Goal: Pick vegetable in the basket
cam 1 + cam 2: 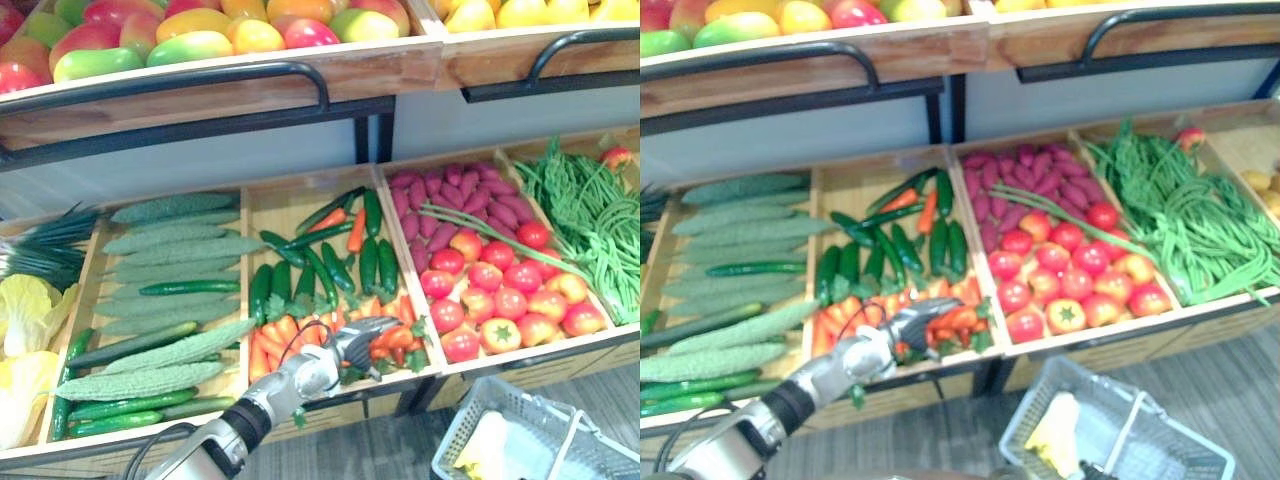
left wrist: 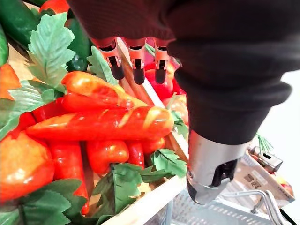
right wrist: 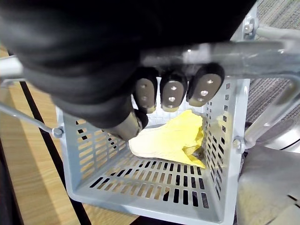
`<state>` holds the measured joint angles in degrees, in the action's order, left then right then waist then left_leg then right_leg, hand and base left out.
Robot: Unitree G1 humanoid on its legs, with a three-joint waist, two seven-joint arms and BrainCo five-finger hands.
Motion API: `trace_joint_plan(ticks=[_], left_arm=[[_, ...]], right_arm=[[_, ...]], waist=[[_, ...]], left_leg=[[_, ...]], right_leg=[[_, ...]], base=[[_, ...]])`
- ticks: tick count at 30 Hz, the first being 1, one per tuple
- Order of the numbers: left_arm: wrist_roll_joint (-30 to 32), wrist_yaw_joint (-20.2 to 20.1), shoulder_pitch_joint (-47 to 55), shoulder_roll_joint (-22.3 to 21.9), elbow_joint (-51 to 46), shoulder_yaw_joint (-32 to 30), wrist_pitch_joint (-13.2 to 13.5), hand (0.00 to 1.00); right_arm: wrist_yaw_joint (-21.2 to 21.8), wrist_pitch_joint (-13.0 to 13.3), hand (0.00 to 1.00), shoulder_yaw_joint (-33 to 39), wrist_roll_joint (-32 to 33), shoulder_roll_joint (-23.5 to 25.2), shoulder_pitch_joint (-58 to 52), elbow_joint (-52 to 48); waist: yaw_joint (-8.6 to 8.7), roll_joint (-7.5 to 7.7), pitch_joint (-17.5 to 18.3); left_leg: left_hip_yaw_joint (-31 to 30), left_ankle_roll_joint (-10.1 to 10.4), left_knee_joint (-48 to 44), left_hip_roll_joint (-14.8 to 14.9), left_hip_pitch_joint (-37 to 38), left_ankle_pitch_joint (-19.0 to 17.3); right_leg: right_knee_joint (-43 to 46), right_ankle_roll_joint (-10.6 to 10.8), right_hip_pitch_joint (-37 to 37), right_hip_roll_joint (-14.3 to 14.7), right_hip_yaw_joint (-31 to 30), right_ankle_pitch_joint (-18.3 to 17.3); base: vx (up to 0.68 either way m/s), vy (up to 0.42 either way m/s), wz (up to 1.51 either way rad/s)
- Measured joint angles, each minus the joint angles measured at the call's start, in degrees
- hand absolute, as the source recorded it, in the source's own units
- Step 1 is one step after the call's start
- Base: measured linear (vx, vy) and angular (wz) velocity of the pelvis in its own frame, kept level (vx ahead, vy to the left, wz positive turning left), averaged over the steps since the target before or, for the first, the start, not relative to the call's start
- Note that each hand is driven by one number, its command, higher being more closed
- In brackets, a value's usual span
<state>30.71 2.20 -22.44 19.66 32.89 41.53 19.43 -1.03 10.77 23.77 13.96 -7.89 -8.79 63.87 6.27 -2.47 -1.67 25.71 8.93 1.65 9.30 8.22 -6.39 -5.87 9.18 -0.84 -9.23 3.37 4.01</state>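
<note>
Well, the long orange-red vegetable (image 2: pixel 108 124) I'm after lies on top of the pile at the front of the middle bin (image 1: pixel 290 205), among leafy sprigs; carrot or long pepper, I can't quite tell. It looks glossy, so probably slick, stiff and light, and I'd pinch it across the middle rather than by the leaves. My left hand (image 1: pixel 362 338) hovers just over it, fingers (image 2: pixel 137 63) straight, holding nothing. My right hand (image 3: pixel 173 91) is curled round the basket handle (image 3: pixel 225 49); the basket (image 3: pixel 154 190) holds one yellow leafy vegetable (image 3: pixel 171 138).
</note>
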Motion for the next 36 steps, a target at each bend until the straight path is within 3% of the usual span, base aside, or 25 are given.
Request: trace_joint_plan(ticks=[26, 36], left_arm=[[4.42, 1.93, -0.29, -0.89, 2.02, 1.37, -0.10, 0.00], [6.61, 4.20, -0.28, -2.90, 4.17, -2.22, -3.53, 0.00]], right_arm=[[-0.95, 0.19, 1.00, -0.10, -0.20, -0.02, 1.39, 0.00], [-1.12, 0.19, 1.00, -0.70, -0.19, -0.03, 1.39, -0.01]], waist=[[1.04, -0.35, -1.39], [1.07, -0.54, -1.27]], left_leg=[[0.15, -0.01, -0.12, -0.12, -0.15, -0.01], [-0.37, -0.01, -0.85, -0.06, -0.75, -0.01]], right_leg=[[0.01, 0.08, -0.43, 0.01, -0.57, 0.07], [0.14, 0.07, -0.47, -0.13, -0.27, 0.07]], base=[[-0.03, -0.041, -0.01], [0.00, 0.000, 0.02]])
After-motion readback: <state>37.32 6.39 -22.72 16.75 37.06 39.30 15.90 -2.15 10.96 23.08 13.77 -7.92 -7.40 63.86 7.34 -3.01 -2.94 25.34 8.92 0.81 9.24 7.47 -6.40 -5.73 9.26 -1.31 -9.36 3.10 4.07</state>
